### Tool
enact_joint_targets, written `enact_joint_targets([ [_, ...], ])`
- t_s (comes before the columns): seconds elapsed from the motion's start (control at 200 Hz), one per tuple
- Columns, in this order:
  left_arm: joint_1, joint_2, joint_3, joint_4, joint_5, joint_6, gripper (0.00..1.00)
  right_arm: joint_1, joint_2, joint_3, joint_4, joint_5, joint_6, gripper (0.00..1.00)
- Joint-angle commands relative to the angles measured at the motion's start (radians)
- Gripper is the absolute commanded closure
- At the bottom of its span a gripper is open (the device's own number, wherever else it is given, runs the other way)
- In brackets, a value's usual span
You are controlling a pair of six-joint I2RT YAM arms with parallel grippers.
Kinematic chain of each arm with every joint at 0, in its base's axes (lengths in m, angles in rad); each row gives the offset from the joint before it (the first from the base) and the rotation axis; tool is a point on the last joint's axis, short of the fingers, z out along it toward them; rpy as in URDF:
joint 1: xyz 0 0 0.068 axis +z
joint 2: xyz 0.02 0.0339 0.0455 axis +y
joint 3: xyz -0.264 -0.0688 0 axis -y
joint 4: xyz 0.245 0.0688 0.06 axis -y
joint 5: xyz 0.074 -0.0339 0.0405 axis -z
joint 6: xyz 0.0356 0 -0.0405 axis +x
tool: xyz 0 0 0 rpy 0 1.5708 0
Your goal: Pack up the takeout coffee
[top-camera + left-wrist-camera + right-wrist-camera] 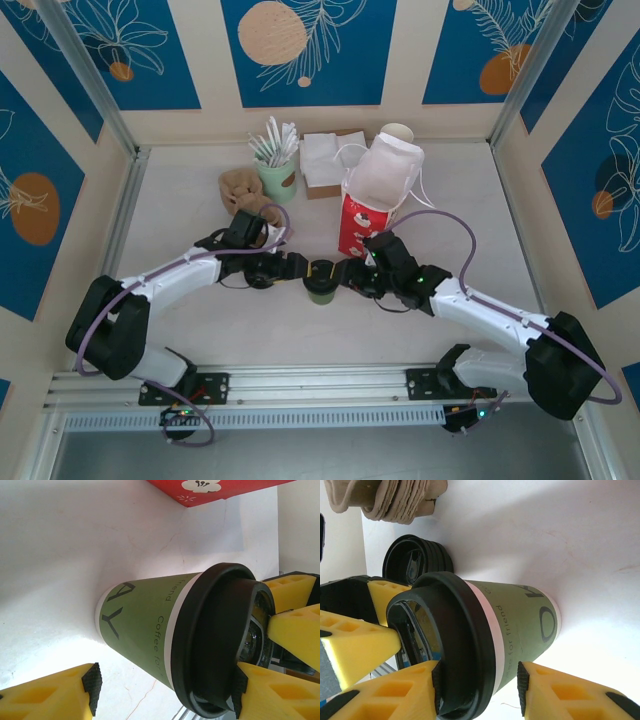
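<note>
Left gripper (166,682) gapes wide, empty — the black-lidded olive-green coffee cup (145,625) sits at its fingertips; right gripper (478,680), partly open, also empty, faces it opposite.

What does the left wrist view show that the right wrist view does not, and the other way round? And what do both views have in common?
Left wrist view, not the right: the bottom corner of the red paper bag, behind the cup. Right wrist view, not the left: a stack of black lids and a tan pile of paper-pulp cup carriers beyond it. Both: the olive-green takeout coffee cup with its black lid, upright on the white table, with yellow fingers close beside it.
</note>
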Motion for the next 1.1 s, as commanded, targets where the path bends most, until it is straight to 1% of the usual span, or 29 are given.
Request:
enact_joint_targets([
  [0.0,-0.006,0.029,-0.028,-0.055,-0.049,0.035,0.33,-0.018,0.062,-0.044,-0.198,0.076,0.013,0.56],
  [0.155,-0.007,0.034,-0.034,-0.057,-0.056,0.038,0.35,-0.024,0.071,-0.049,-0.201,0.066,0.012,0.56],
  [0.71,-0.012,0.048,-0.096,-0.013,-0.072,0.03,0.37,-0.049,0.068,-0.117,-0.162,0.041,0.024,0.57],
  [0.925,-0.028,0.03,-0.054,-0.013,-0.079,0.004,0.38,-0.062,0.059,-0.13,-0.132,0.015,0.025,0.58],
  [1.095,-0.04,0.01,-0.034,0.017,-0.07,-0.031,0.4,-0.056,0.003,-0.122,-0.048,-0.025,0.026,0.58],
])
